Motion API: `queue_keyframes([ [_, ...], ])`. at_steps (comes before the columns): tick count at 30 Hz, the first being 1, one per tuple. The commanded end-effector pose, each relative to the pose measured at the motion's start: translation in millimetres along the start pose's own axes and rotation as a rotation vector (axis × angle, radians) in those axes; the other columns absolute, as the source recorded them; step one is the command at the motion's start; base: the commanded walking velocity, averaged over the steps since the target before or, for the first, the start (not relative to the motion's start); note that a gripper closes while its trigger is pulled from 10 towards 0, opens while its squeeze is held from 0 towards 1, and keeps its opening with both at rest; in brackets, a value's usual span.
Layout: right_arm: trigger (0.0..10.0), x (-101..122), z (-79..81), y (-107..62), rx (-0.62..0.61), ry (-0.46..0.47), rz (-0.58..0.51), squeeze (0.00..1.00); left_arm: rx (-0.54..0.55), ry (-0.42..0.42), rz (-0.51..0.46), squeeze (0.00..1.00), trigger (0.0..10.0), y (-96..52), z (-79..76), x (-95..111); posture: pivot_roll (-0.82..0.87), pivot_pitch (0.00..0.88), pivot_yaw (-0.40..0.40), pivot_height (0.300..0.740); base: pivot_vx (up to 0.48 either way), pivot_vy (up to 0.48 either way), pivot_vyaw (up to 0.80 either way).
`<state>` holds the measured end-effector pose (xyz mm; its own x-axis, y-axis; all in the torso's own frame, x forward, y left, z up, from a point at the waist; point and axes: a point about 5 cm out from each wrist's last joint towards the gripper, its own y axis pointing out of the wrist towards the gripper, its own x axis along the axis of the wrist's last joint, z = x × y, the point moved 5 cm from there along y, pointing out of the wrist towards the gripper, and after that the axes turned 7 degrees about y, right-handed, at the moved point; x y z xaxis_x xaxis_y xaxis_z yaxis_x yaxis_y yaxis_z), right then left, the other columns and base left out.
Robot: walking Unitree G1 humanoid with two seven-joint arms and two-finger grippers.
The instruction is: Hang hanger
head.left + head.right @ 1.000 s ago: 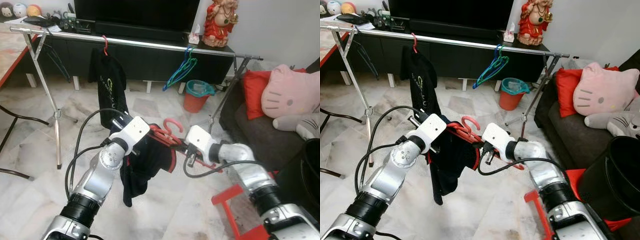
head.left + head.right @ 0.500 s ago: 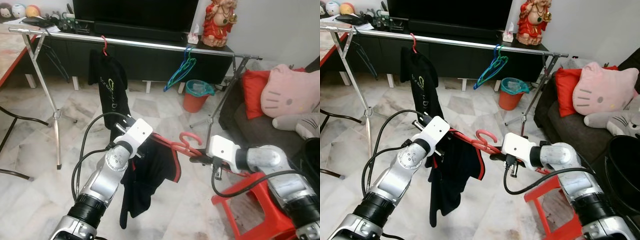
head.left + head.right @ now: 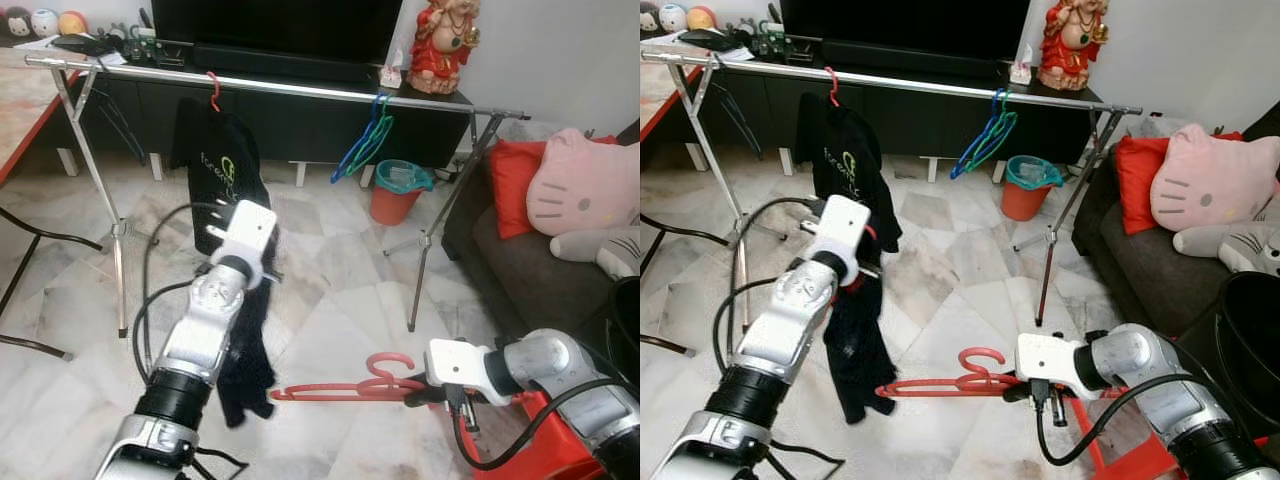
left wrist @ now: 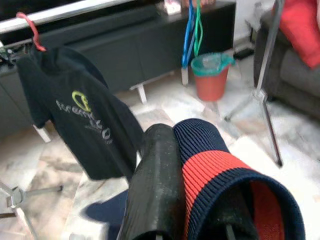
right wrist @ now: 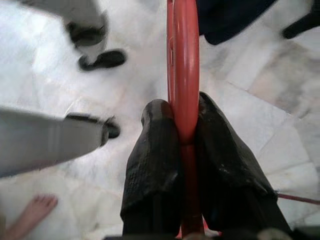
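- A living room with a pale marble floor [image 3: 330,300]; a dark TV cabinet [image 3: 290,115] runs along the back wall, with a red figurine [image 3: 441,45] on its right end.
- A silver clothes rail [image 3: 290,88] on folding legs spans the room before the cabinet. On it hang a black printed T-shirt [image 3: 222,170] on a red hook, toward the left, and a bunch of blue and green hangers [image 3: 365,140], toward the right. The stretch of rail between them is bare.
- Behind the rail's right leg stands a red bin with a teal rim [image 3: 398,190].
- On the right, a dark sofa [image 3: 520,270] holds a red cushion [image 3: 520,185] and a pink cat plush [image 3: 585,185].
- At the left edge is a dark curved chair leg [image 3: 30,240].
- The right tool [image 5: 185,140] is low, but well above the floor, its fingers pinching the red hanger [image 3: 345,385], which lies level, well below the rail and pointing toward the left arm.
- The left tool [image 4: 200,200] is raised, clamped on a dark garment with red trim [image 3: 240,350] that hangs beside its arm, in front of the T-shirt.
- A red stool [image 3: 560,450] sits under the right arm.
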<state>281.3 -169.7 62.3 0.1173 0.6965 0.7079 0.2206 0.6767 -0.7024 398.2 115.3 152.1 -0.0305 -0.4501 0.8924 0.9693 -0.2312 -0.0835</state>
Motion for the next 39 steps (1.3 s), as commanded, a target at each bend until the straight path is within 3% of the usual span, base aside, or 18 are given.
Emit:
queue_keyframes([
  [1,0.0,8,-21.1,-12.8,-0.117,0.041,-0.083,0.00,0.018,-0.009,0.049,0.00,10.0,-3.2,3.3,-17,-0.01,0.000,-0.152,0.740,0.000,0.000,0.00],
  [7,0.0,0,-74.9,-29.8,-0.519,0.298,-0.290,0.00,0.144,-0.062,0.088,0.00,10.0,-16.0,29.9,-51,0.00,0.000,-0.154,0.740,0.000,0.000,0.00],
  [8,0.0,0,-74.9,-29.8,-0.519,0.298,-0.290,0.00,0.144,-0.062,0.088,0.00,10.0,-16.0,29.9,-51,0.00,0.000,-0.154,0.740,0.000,0.000,0.00],
  [9,0.0,-12,-86.9,-34.7,-0.659,0.414,-0.333,0.00,0.186,-0.080,0.114,0.00,10.0,-23.5,34.8,-64,-0.01,0.000,-0.150,0.740,0.000,0.000,0.00],
  [10,0.0,-20,-89.8,-35.5,-0.719,0.463,-0.340,0.00,0.201,-0.097,0.122,0.00,10.0,-27.1,35.7,-70,-0.01,0.000,-0.149,0.740,0.000,0.000,0.00],
  [11,4.4,-32,-91.8,-35.4,-0.798,0.530,-0.341,0.00,0.223,-0.125,0.128,0.00,10.0,-32.0,36.6,-76,-0.01,0.000,-0.147,0.740,0.000,0.000,0.00],
  [13,4.4,-37,-92.2,-35.2,-0.825,0.555,-0.339,0.00,0.232,-0.136,0.129,0.00,10.0,-33.7,36.9,-79,-0.01,0.000,-0.147,0.740,0.000,0.000,0.00],
  [14,10.0,-53,-88.9,-29.8,-0.889,0.625,-0.323,0.00,0.253,-0.156,0.139,0.00,10.0,-39.0,37.9,-87,0.00,0.000,-0.136,0.740,0.000,0.000,0.00],
  [20,10.0,-102,-59.8,1.4,-1.091,0.900,-0.255,0.00,0.293,-0.226,0.224,0.00,10.0,-55.8,39.5,-130,-0.01,0.000,-0.090,0.740,0.000,0.000,0.00],
  [21,10.0,-118,-48.0,8.2,-1.152,0.987,-0.204,0.00,0.297,-0.234,0.246,0.00,10.0,-59.0,40.6,-138,-0.02,0.000,-0.070,0.740,0.000,0.000,0.00],
  [22,10.0,-118,-48.0,8.2,-1.152,0.987,-0.204,0.00,0.297,-0.234,0.246,0.00,10.0,-59.0,40.6,-138,-0.02,0.000,-0.070,0.740,0.000,0.000,0.00],
  [24,10.0,-138,-24.5,22.5,-1.210,1.132,-0.152,0.00,0.326,-0.305,0.222,0.00,10.0,-60.7,46.9,-138,-0.02,0.000,-0.038,0.740,0.000,0.000,0.00],
  [25,10.0,-141,-19.3,26.0,-1.207,1.160,-0.144,0.00,0.330,-0.313,0.210,0.00,10.0,-60.2,48.7,-136,-0.02,0.000,-0.035,0.740,0.000,0.000,0.00],
  [32,10.0,-166,19.0,37.6,-1.237,1.244,-0.032,0.00,0.317,-0.339,0.118,0.00,10.0,-57.7,53.5,-124,-0.01,0.000,0.001,0.740,0.000,0.000,0.00],
  [39,10.0,-183,46.0,42.0,-1.195,1.313,0.013,0.00,0.336,-0.316,0.149,0.00,10.0,-69.0,53.4,-135,-0.02,0.000,0.005,0.740,0.000,0.000,0.00],
])
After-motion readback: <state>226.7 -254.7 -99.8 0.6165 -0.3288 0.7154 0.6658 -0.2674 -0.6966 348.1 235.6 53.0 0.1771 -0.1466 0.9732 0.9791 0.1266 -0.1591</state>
